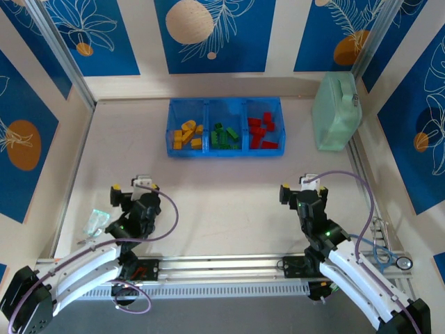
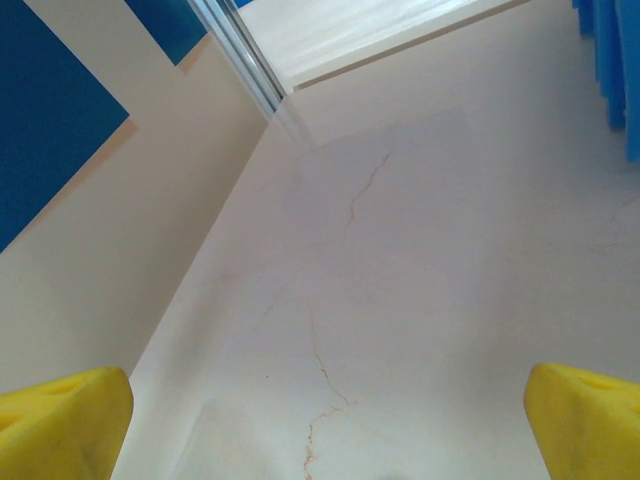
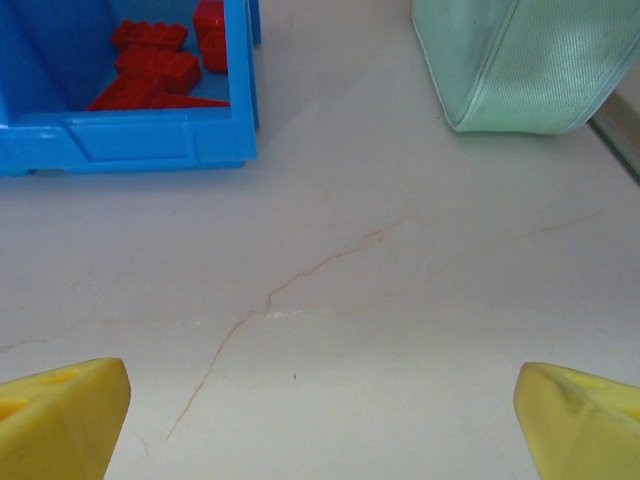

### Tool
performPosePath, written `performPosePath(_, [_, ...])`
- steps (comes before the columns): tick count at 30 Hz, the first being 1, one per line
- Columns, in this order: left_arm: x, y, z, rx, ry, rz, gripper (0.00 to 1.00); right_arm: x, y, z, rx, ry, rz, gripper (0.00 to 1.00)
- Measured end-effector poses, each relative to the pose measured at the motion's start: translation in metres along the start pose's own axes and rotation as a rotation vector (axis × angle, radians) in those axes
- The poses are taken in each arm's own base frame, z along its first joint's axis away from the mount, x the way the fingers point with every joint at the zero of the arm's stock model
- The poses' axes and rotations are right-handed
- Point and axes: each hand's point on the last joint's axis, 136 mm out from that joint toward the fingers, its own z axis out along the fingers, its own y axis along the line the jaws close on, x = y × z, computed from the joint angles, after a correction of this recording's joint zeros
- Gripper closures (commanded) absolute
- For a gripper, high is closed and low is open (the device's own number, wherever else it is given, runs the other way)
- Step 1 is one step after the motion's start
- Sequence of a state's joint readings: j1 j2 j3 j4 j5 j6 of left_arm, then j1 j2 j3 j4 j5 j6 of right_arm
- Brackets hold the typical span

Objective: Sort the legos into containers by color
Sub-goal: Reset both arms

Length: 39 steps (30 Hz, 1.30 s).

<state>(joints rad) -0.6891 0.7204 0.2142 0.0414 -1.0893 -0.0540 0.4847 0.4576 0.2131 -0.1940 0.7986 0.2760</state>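
The blue tray [image 1: 224, 151] stands at the back centre of the table with three compartments. Its left one holds yellow-orange legos [image 1: 186, 134], the middle one green legos [image 1: 224, 135], the right one red legos [image 1: 261, 130]. In the right wrist view the red legos [image 3: 160, 65] lie inside the tray's right compartment [image 3: 140, 135]. My left gripper [image 1: 130, 186] hovers near the front left, open, with nothing between its yellow fingertips [image 2: 65, 420]. My right gripper [image 1: 297, 188] sits at the front right, open and empty, its fingertips [image 3: 60, 415] well short of the tray.
A pale mint-green handled case [image 1: 336, 113] stands at the back right, also seen as the case [image 3: 530, 60] from the right wrist. A small clear packet [image 1: 96, 221] lies by the left arm. A stethoscope rests at the right edge. Patterned walls enclose the table.
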Motion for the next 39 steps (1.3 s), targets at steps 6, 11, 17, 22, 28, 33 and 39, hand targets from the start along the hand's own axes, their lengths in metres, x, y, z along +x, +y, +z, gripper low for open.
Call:
performPosePath(6, [-0.003,0.004,0.001,-0.033,-0.008,-0.020,0.00,-0.003,-0.006,0.003,0.030,-0.008,0.018,0.01])
performPosePath(11, [-0.007,0.010,0.001,-0.065,-0.025,-0.062,0.00,-0.005,-0.018,0.008,0.072,-0.008,0.059,0.01])
performPosePath(17, [-0.004,0.018,0.001,-0.094,-0.040,-0.110,0.00,-0.001,-0.030,0.013,0.110,0.016,0.101,0.01])
performPosePath(22, [-0.003,0.024,0.003,-0.118,-0.045,-0.138,0.00,-0.003,-0.034,0.016,0.124,0.010,0.133,0.01])
performPosePath(28, [-0.004,0.030,0.008,-0.146,-0.043,-0.171,0.00,-0.001,-0.041,0.029,0.153,0.027,0.171,0.01])
performPosePath(33, [-0.003,0.032,0.011,-0.153,-0.038,-0.181,0.00,0.015,-0.044,0.043,0.181,0.095,0.164,0.01])
performPosePath(39, [-0.002,0.034,0.017,-0.162,-0.030,-0.197,0.00,0.013,-0.040,0.057,0.188,0.119,0.158,0.01])
